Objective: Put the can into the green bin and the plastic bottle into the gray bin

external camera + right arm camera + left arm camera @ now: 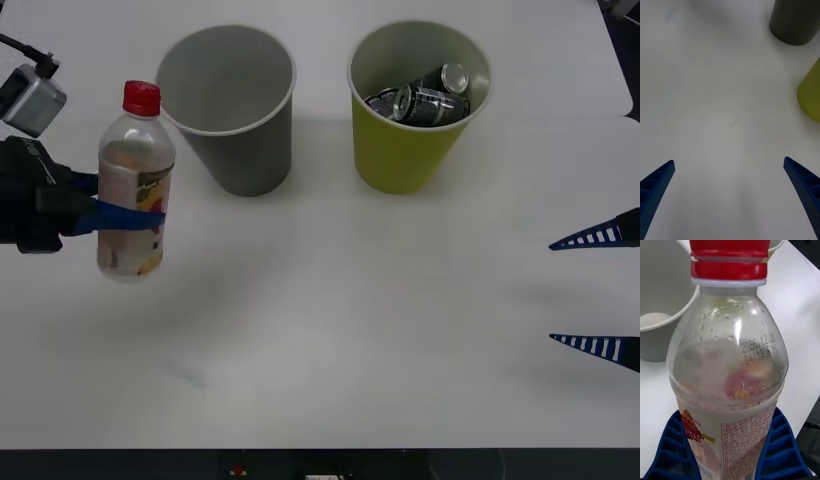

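A: The plastic bottle (134, 185), where did we have it?
B: Upright at the desk's (330, 330) left, our left gripper (125, 215) with jaws clenched on it, left of the gray bin (232, 110).
A: And further right?
B: We saw the green bin (415, 115) holding dark cans (425, 98); our right gripper (590, 292) hung with jaws released.

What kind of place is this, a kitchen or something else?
Probably a robot test bench, not a kitchen: a bare white table, a gray bin and green bin, and a plastic bottle held in the left end effector.
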Tool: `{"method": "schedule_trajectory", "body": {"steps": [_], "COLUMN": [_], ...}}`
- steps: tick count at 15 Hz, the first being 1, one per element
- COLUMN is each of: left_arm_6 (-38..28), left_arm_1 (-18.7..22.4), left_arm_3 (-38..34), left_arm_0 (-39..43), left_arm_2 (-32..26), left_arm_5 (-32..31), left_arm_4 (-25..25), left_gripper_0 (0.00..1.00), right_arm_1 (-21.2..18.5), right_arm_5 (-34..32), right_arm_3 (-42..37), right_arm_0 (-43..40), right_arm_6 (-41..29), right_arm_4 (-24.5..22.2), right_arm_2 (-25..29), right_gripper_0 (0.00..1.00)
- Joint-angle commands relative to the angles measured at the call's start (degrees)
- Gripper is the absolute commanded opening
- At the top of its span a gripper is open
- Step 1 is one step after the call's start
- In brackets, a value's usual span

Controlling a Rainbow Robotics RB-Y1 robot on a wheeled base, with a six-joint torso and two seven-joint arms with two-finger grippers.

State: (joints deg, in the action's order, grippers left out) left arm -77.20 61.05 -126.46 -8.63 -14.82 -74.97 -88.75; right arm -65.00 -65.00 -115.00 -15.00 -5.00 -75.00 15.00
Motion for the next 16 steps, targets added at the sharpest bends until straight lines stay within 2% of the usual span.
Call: {"method": "schedule_trajectory", "body": {"steps": [1, 5, 7, 9, 12, 16], "left_arm_6": [-0.1, -0.2, -0.1, -0.1, -0.1, -0.1], "left_arm_1": [0.2, 0.2, 0.1, -0.8, -5.1, -11.7], "left_arm_3": [6.3, 15.6, 21.8, 30.1, 39.6, 49.0], "left_arm_0": [-8.9, -23.7, -31.6, -41.3, -51.7, -59.7], "left_arm_2": [-0.3, 5.7, 11.0, 18.9, 26.2, 30.0], "left_arm_5": [-6.9, -13.8, -15.0, -15.0, -15.0, -15.0], "left_arm_4": [0.5, -3.7, -4.3, -5.1, -10.2, -17.2], "left_gripper_0": [0.00, 0.00, 0.00, 0.00, 0.00, 0.00], "right_arm_1": [0.0, 0.0, 0.0, 0.0, 0.0, 0.0], "right_arm_5": [0.0, 0.0, 0.0, 0.0, 0.0, 0.0], "right_arm_3": [0.0, 0.0, 0.0, 0.0, 0.0, 0.0], "right_arm_0": [0.0, 0.0, 0.0, 0.0, 0.0, 0.0], "right_arm_6": [0.0, 0.0, 0.0, 0.0, 0.0, 0.0], "right_arm_4": [0.0, 0.0, 0.0, 0.0, 0.0, 0.0], "right_arm_2": [0.0, 0.0, 0.0, 0.0, 0.0, 0.0], "right_gripper_0": [1.00, 1.00, 1.00, 1.00, 1.00, 1.00]}}
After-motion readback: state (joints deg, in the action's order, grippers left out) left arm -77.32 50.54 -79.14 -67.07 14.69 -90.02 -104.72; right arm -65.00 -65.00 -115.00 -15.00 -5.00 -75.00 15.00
